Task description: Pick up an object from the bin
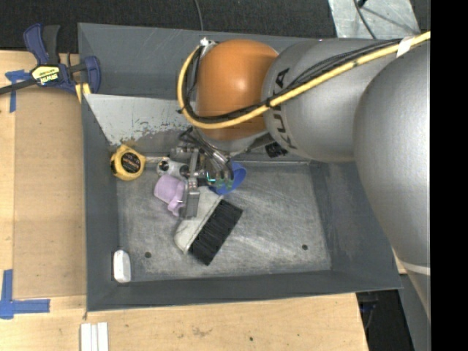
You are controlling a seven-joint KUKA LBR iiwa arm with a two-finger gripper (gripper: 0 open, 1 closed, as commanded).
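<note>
Camera view: hand (191, 187) beside purple object (169, 190); arm lettering (281, 86) reads KUKA.

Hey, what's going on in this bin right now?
A robot arm reaches into the grey bin from the right. Its tool sits low near the middle, between a purple thing and a black brush with a white handle. Nothing is visibly lifted. A yellow tape measure lies to the left, and a small white thing in the front left corner.
</note>
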